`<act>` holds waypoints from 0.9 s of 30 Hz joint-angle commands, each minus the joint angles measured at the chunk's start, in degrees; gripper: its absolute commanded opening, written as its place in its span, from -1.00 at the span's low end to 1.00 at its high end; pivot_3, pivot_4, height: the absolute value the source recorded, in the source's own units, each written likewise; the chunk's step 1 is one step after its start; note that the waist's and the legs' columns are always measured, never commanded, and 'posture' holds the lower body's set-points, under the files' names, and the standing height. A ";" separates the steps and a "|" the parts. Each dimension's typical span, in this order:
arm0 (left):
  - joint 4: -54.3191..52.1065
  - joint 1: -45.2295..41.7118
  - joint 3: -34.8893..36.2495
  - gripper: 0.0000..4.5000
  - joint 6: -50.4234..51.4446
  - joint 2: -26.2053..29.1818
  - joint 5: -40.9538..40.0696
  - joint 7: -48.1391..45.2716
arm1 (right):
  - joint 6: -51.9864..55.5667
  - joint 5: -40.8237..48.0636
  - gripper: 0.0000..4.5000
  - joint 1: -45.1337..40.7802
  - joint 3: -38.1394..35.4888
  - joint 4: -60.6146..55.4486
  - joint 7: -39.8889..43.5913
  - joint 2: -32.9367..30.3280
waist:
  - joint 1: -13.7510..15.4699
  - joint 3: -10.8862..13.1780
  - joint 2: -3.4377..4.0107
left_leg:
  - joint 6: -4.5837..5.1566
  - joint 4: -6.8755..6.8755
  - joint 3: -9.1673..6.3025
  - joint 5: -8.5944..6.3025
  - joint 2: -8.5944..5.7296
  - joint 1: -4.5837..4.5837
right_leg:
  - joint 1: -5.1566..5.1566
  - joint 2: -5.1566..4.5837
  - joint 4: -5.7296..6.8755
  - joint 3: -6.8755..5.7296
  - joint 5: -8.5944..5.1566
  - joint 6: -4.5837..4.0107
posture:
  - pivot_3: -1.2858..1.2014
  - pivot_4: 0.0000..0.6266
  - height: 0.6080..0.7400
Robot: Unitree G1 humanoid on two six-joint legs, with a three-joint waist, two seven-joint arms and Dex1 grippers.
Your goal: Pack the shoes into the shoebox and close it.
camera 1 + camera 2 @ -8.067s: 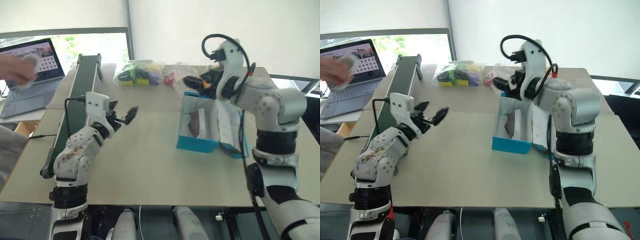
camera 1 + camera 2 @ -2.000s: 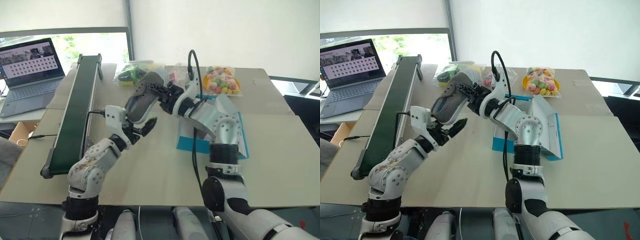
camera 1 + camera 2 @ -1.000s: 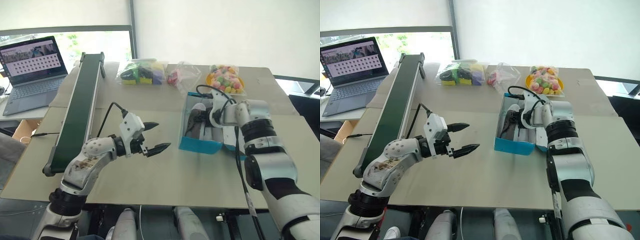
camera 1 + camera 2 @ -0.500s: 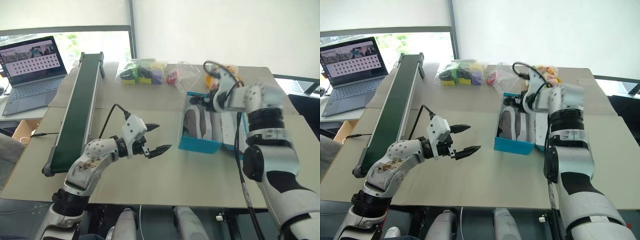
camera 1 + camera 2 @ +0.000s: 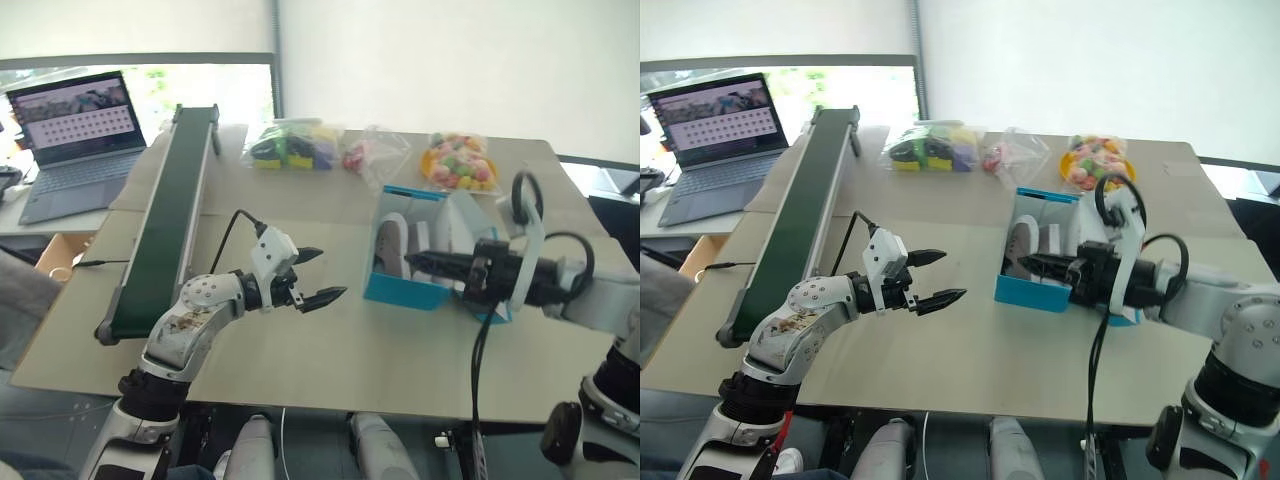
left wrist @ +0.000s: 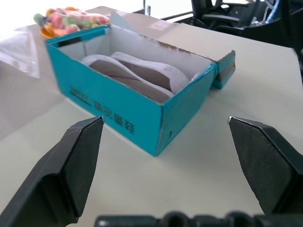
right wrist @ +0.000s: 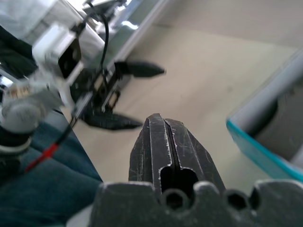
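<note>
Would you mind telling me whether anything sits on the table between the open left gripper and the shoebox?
Nothing visible does: bare table lies between the left gripper and the shoebox.

Beige table (image 5: 330, 350) fills mid frame, w/ a seam across it. Long dark green conveyor (image 5: 165, 220) runs along its edge from 8 to 11 o'clock. Open laptop (image 5: 75, 135) w/ lit screen at 10 o'clock, on a lower grey surface; cardboard box (image 5: 58, 255) under it. Clear bags of coloured items (image 5: 290, 145) at 12 o'clock, another bag w/ red bits (image 5: 372, 152) just beside. Orange dish of sweets (image 5: 458, 160) at 1 o'clock. White wall (image 5: 450, 60) behind; bright window (image 5: 180, 85) w/ grey frame at 11 o'clock, greenery outside. Black office chairs (image 6: 232, 12) past the table's far side in left wrist view.
</note>
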 commanded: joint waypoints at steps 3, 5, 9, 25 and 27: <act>1.44 -3.28 -2.10 1.00 -2.00 -1.96 0.25 -2.76 | 0.32 -11.62 -0.99 13.66 1.93 -4.07 -15.19 4.14 | 0.04 -0.23 -0.29 | -0.23 -0.21 -0.08 -0.16 0.02 0.90 | 0.68 0.00 -0.09 -0.11 -0.21 -0.29 | 0.03 -0.52 1.00; 2.01 -3.73 -2.32 1.00 -2.23 -2.20 0.43 -3.44 | -0.48 -15.81 -0.99 14.07 1.06 -3.65 -20.51 9.37 | -0.24 -0.26 -0.12 | -0.38 -0.22 -0.04 -0.25 -0.03 0.79 | 0.62 -0.04 -0.19 -0.03 -0.22 -0.31 | 0.03 -0.52 1.00; 2.93 -4.41 -2.28 1.00 -2.46 -2.53 0.76 -4.42 | -1.76 -25.56 -0.99 15.12 0.76 -2.95 -28.21 15.53 | -0.24 -0.27 -0.10 | -0.23 -0.16 0.03 -0.16 -0.06 0.76 | 0.57 -0.03 -0.15 0.10 -0.21 -0.30 | 0.03 -0.52 1.00; 2.28 -4.48 -1.76 1.00 -1.23 -2.82 1.16 -4.76 | -19.45 -39.80 -0.99 2.37 -6.21 11.68 -37.77 39.24 | -0.16 -0.27 -0.01 | -0.03 -0.31 -0.02 -0.03 -0.01 0.67 | 0.53 -0.02 -0.15 -0.03 -0.21 -0.30 | 0.03 -0.52 1.00; 1.99 -4.38 -1.73 1.00 -0.98 -2.87 1.18 -4.57 | -23.78 -40.63 -0.99 1.00 -6.60 14.67 -38.41 40.28 | -0.16 -0.27 -0.01 | -0.02 -0.36 -0.03 -0.03 0.00 0.67 | 0.53 -0.01 -0.14 -0.06 -0.21 -0.30 | 0.03 -0.52 1.00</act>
